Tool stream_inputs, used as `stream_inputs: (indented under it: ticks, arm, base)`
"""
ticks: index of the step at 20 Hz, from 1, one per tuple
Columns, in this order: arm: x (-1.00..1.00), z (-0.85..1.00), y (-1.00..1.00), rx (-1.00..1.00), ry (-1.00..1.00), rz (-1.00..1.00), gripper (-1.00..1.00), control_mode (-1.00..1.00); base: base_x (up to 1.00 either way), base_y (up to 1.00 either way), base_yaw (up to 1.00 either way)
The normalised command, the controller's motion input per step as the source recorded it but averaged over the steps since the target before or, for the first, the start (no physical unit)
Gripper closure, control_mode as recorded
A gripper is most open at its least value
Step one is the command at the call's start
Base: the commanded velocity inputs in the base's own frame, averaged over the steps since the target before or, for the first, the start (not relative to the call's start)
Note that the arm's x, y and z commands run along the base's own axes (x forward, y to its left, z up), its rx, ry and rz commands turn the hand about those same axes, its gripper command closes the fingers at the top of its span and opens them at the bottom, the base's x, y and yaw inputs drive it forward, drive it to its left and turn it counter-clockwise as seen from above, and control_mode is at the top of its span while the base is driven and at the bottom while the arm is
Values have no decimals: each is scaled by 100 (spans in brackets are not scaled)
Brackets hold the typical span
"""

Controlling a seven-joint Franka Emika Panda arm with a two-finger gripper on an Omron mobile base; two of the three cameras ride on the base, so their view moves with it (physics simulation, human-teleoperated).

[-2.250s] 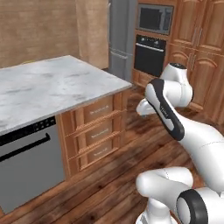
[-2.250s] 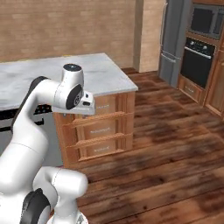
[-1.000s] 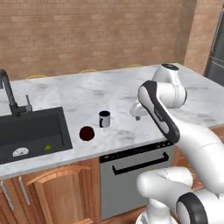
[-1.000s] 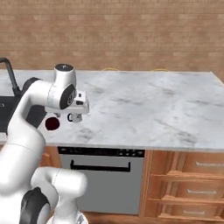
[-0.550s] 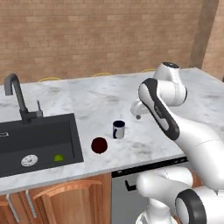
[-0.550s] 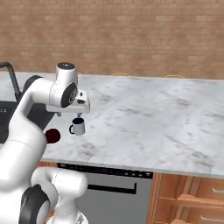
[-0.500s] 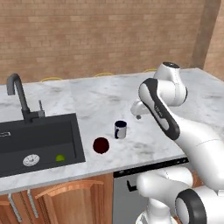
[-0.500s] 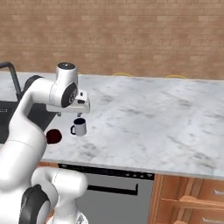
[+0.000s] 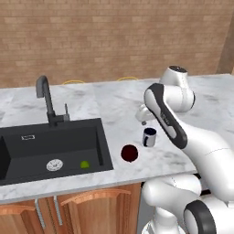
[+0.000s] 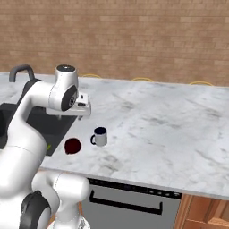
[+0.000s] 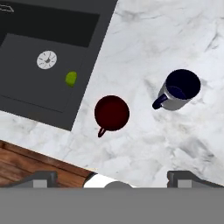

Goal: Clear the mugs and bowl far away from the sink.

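Note:
Two mugs stand on the marble counter (image 9: 114,103) just right of the sink (image 9: 50,146). The dark red mug (image 9: 130,153) (image 10: 72,146) (image 11: 111,113) is nearest the basin's corner. A grey mug with a navy inside (image 9: 149,136) (image 10: 99,136) (image 11: 178,89) stands a little beyond it. My gripper (image 9: 142,116) (image 10: 82,112) (image 11: 112,177) hangs above both mugs, looking straight down, open and empty, its fingertips (image 11: 41,178) far apart. The bowl is out of view.
The black sink (image 11: 43,65) has a tall faucet (image 9: 45,98), a silver drain (image 11: 46,59) and a small green thing (image 11: 71,78) on its floor. A brick wall backs the counter (image 10: 170,129). A dishwasher front (image 10: 125,203) sits below the counter edge.
The base has driven along, so the whole picture shifted from an island with drawers to the sink counter. The mugs stayed put. The gripper kept its pose and stayed open.

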Motion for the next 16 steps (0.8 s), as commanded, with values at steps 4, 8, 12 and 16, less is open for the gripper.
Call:
stream_inputs:
  ticks: [4, 8, 12, 16]
  arm:
    - [3, -34, 0, -3, 8, 0, -100, -100]
    - [0, -95, 12, -10, 24, 0, -100, -100]
    - [0, -100, 47, -2, 17, -1, -100, -100]
    - [0, -95, 46, 0, 3, -1, -100, -100]
  base:
    - [13, 0, 2]
    - [0, 0, 0]
    - [0, 0, 0]
    - [0, 0, 0]
